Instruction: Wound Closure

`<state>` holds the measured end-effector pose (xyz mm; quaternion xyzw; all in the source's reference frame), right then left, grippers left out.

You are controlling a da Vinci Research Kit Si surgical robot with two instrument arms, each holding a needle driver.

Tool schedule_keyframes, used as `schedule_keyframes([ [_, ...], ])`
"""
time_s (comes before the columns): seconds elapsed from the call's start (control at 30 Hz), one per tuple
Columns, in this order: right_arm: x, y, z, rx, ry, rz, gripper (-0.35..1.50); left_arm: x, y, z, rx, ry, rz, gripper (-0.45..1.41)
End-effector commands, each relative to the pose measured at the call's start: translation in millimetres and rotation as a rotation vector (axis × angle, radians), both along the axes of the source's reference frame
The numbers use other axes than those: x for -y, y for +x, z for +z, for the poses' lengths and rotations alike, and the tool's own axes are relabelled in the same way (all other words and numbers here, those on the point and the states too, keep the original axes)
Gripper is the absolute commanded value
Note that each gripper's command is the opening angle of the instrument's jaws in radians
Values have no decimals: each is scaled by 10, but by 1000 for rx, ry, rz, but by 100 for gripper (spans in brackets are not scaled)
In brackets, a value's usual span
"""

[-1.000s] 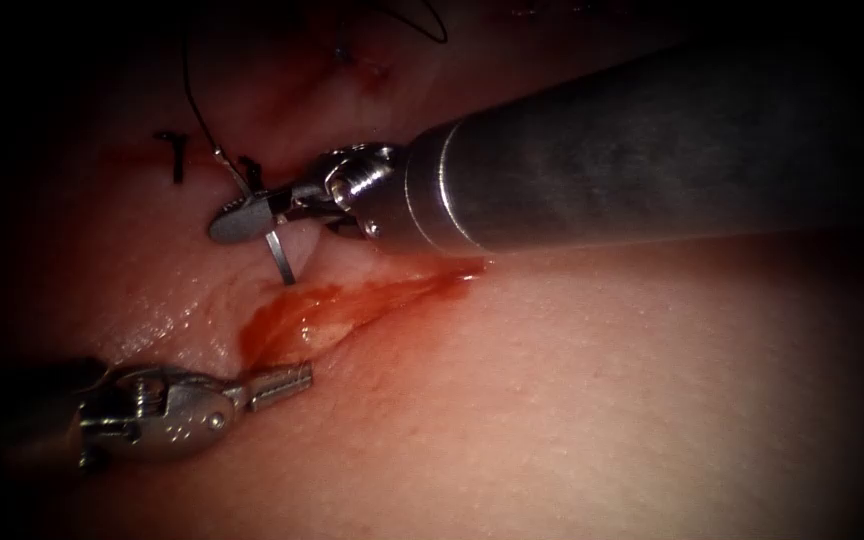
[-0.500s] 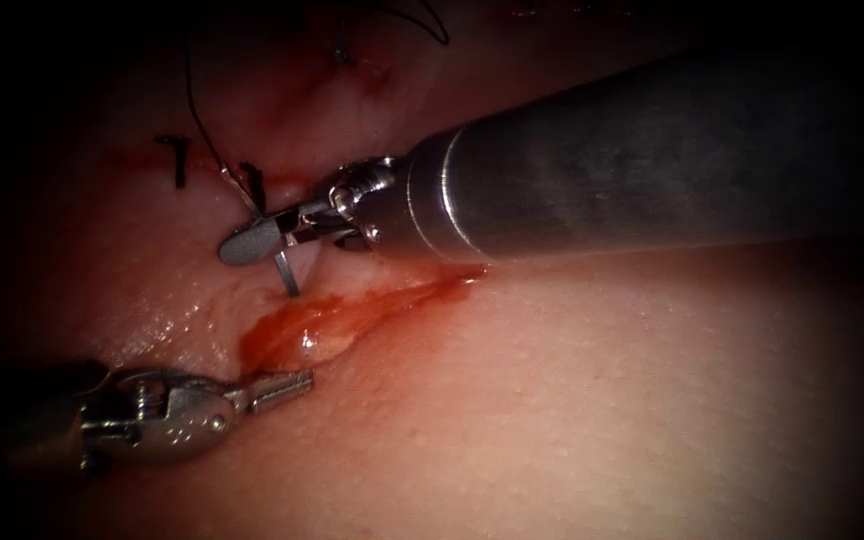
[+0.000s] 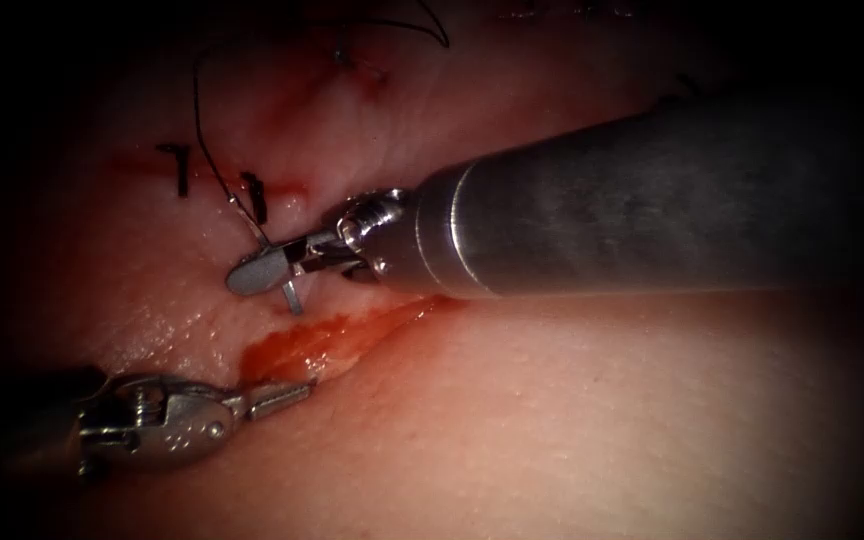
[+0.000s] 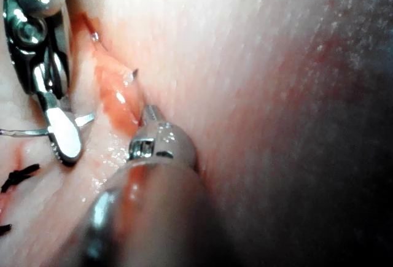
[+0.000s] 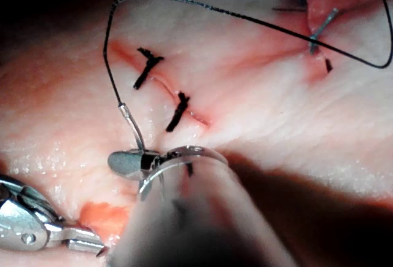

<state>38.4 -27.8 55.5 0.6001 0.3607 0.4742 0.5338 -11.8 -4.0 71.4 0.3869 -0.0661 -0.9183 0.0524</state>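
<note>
Right end effector (image 3: 260,272) lower, gripping needle (image 3: 292,293) above tissue (image 3: 552,400).

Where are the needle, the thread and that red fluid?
needle (image 3: 292,292), endoscope view, on its shaft below the right tool's jaws.
thread (image 5: 245,16), right wrist view, on its long arc.
red fluid (image 3: 297,345), endoscope view, mid-pool.

Needle (image 3: 290,290) tip hidden behind right hand (image 3: 262,272).

The endoscope looks down from above and in front at the cut (image 3: 322,335); each wrist camera peers close along its shaft, both sharing that cut (image 4: 116,98) (image 5: 101,213).
</note>
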Motion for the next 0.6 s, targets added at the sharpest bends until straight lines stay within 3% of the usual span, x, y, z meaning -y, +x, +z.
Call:
schedule_keyframes([
  [0.03, 1, 6, 1, -5, 4, -3, -35, -1, -6, 6, 1, -1, 0, -30],
  [0.33, 9, -7, -5, -1, 18, 9, -35, -1, -6, 7, 0, -2, 0, -30],
  [0.43, 2, -6, -4, 9, 17, 54, -35, -1, -6, 7, -2, -2, 1, -30],
  [0.53, -11, -3, -1, -62, -97, 142, -33, 0, -7, 7, -3, -2, 0, -30],
  [0.57, -14, -2, 1, -71, -131, 163, -16, 0, -7, 7, -3, -2, -1, -30],
  [0.6, -18, -1, 2, -77, -184, 190, 12, 0, -7, 7, -5, 0, 1, -30],
])
